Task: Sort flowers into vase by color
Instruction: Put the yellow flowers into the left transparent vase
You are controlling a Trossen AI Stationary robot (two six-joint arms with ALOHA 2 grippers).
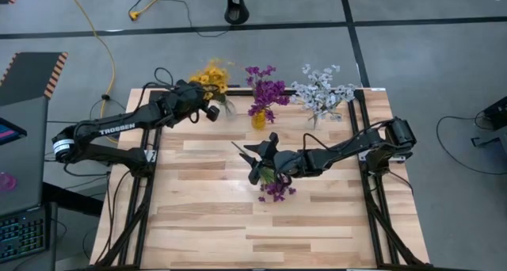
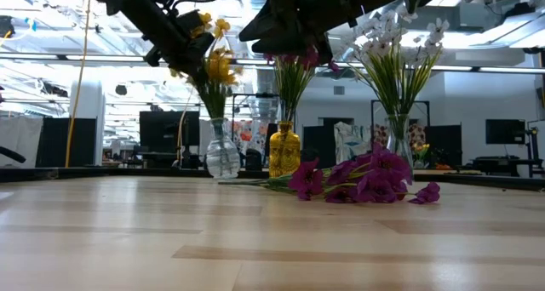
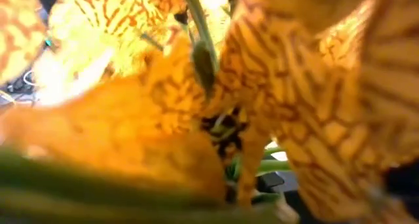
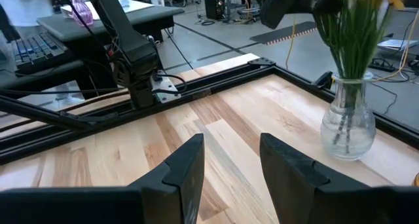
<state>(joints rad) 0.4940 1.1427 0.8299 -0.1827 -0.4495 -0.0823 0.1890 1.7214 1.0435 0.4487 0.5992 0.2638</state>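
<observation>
Left gripper [image 1: 207, 104] pinched shut among yellow flowers [image 1: 212, 74] at their vase, right gripper [image 4: 229, 160] half-open, empty, above loose purple flowers [image 1: 277, 189] awaiting sorting.

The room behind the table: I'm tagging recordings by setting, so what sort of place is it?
Probably a robotics lab or workshop: an open industrial ceiling with strip lights, dark monitors on benches, and a yellow cable across the grey floor.
</observation>
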